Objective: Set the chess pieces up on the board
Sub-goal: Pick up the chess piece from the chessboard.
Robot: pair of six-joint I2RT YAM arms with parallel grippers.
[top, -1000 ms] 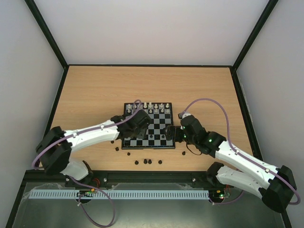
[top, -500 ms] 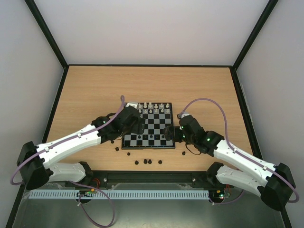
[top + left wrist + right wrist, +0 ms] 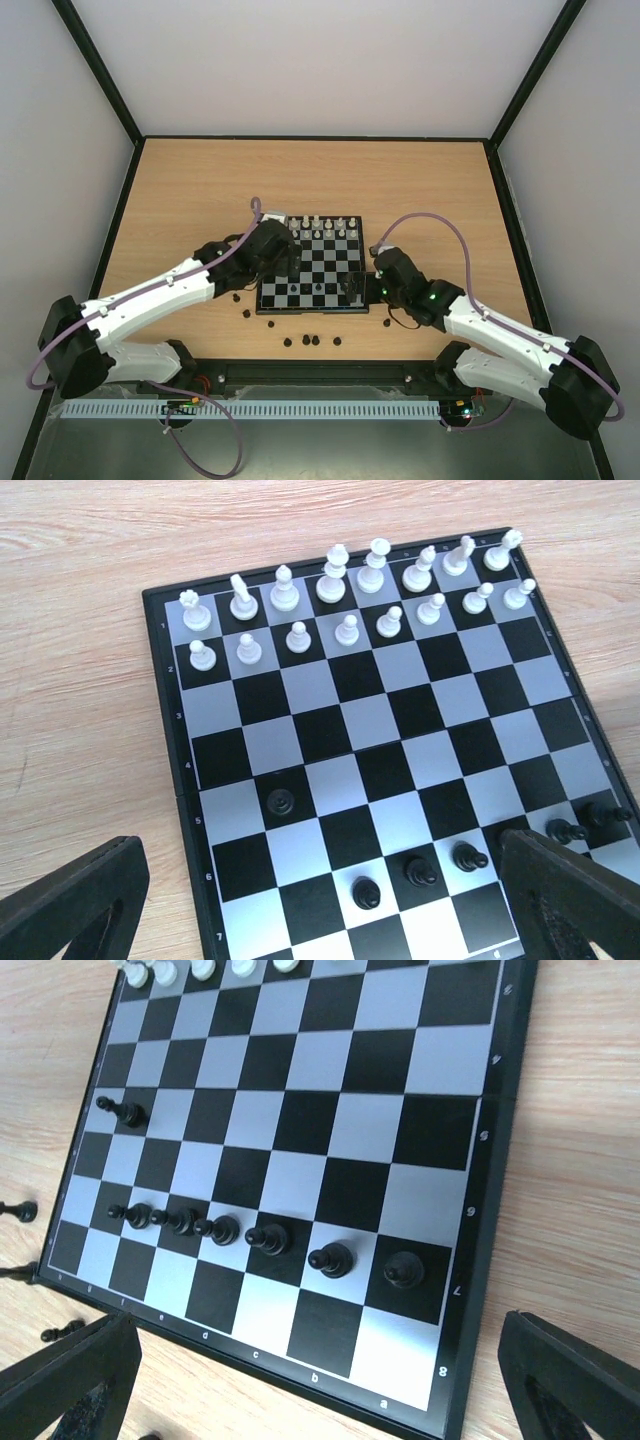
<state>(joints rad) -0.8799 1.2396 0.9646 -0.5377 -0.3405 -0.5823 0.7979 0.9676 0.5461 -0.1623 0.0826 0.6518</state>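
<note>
The board [image 3: 322, 262] lies mid-table. White chess pieces [image 3: 372, 578] fill its two far rows. A row of black pawns [image 3: 268, 1239] stands on the seventh rank, and one black pawn [image 3: 130, 1114] stands alone further in. My left gripper [image 3: 282, 258] hovers over the board's left side, open and empty; its fingers [image 3: 72, 902] frame the squares in the left wrist view. My right gripper [image 3: 356, 286] hovers over the board's near right corner, open and empty; its fingers [image 3: 572, 1380] show at the bottom corners of the right wrist view.
Several loose black pieces [image 3: 311, 340] lie on the wooden table between the board and the arm bases, with more at the near left [image 3: 241, 313] and near right [image 3: 388, 322]. Two show left of the board in the right wrist view [image 3: 19, 1210].
My left arm has drawn back a little leftwards over the board's left side. My right gripper has crept slightly left over the near right corner.
</note>
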